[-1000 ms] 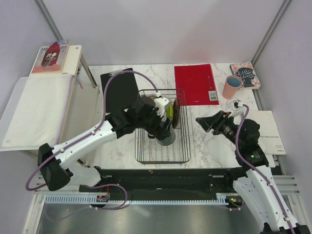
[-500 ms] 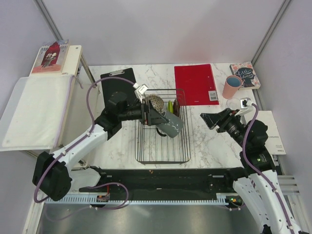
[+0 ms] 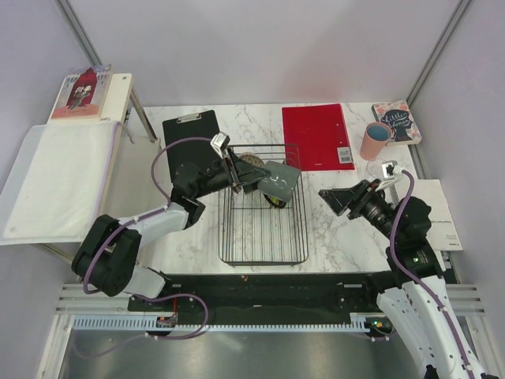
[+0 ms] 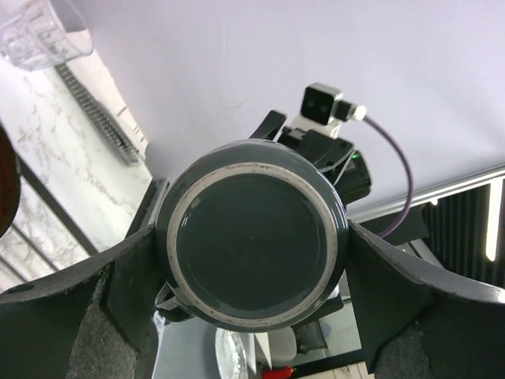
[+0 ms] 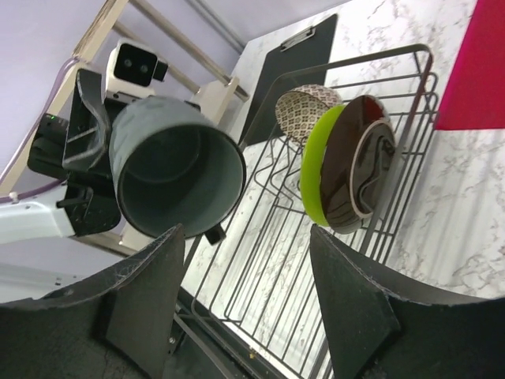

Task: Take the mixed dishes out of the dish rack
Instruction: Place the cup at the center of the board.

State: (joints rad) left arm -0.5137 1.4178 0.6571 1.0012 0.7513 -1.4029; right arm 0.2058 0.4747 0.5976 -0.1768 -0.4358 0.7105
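The left gripper (image 3: 254, 177) holds the grey mug (image 4: 256, 233) by its round sides, up over the dish rack (image 3: 264, 261), and the right gripper (image 3: 330, 199) is partly open and empty nearby, so if the smooth mug slips it could drop and crack the lime-green plate (image 5: 314, 170) or the dark red plate (image 5: 359, 166).

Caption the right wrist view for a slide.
Left gripper holds grey mug over the dish rack; green plate, red plate and bowl stand inside.

The only words that can be made out are on the small dark book (image 3: 400, 120) at the upper right of the top view, where white script reads "Little" above a smaller illegible word; the red folder's (image 3: 317, 136) label and the white sheet's (image 3: 439, 207) print are too small to read.
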